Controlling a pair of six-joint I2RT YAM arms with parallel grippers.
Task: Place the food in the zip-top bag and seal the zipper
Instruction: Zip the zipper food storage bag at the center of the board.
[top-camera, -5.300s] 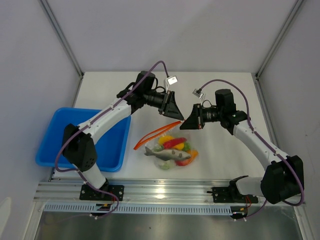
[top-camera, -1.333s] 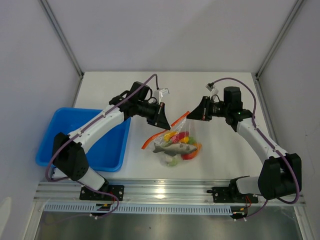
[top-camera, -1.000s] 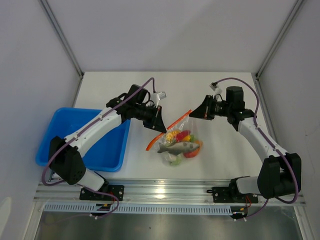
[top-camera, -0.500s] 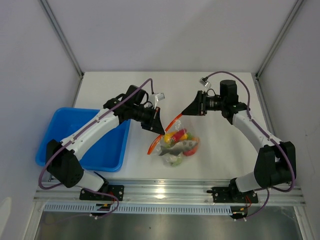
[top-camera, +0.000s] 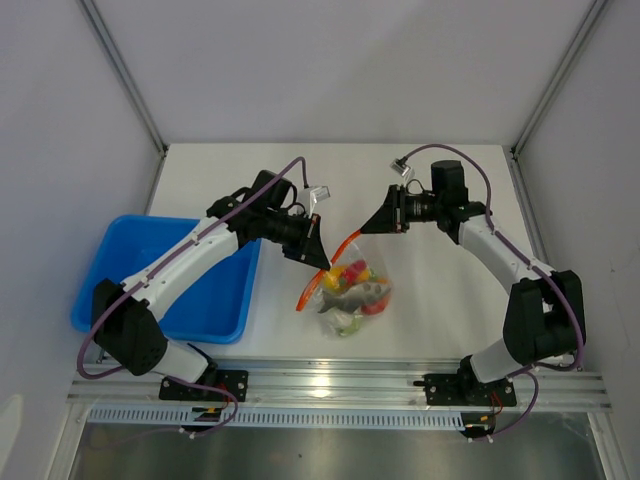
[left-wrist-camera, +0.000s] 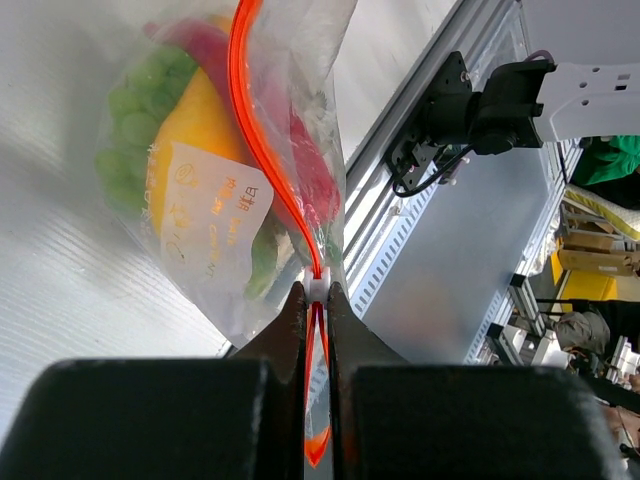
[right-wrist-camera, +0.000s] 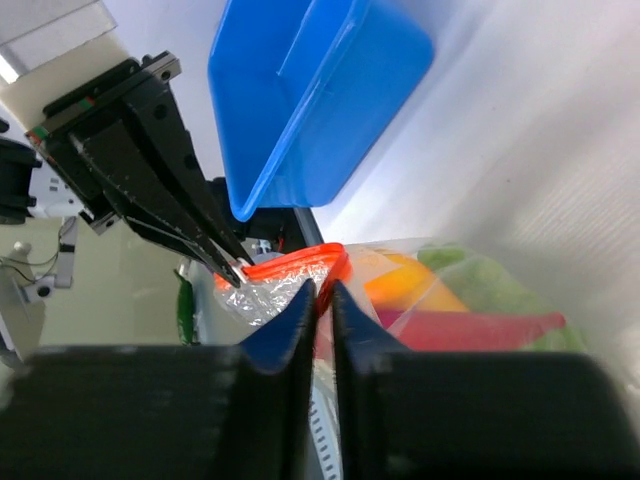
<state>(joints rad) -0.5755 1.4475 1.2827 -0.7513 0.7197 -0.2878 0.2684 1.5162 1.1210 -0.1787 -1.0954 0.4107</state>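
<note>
A clear zip-top bag (top-camera: 350, 298) sits at the middle of the white table (top-camera: 440, 300), to the right of a blue tray (top-camera: 150, 285), with the toy food (top-camera: 352, 280) already inside: yellow, red and green pieces bulging at its bottom. The red zipper (top-camera: 346, 241) runs slantwise from near left to far right, stretched between the two arms. The left gripper (top-camera: 322, 265) has its fingers pinched on the zipper's slider, about midway along the strip, with the strip running straight up out of the pinch in the left wrist view. The right gripper (top-camera: 368, 230) is at the far-right end, its fingers drawn narrowly together with the red strip between them, so it appears to be gripping. The left arm reaches in a long arc past the tray, and the right arm bends in from the right. The film looks thin, crinkly, slippery and light, and the weight is all in the food below. The stiffer zipper edge is probably the best place to hold it.
</note>
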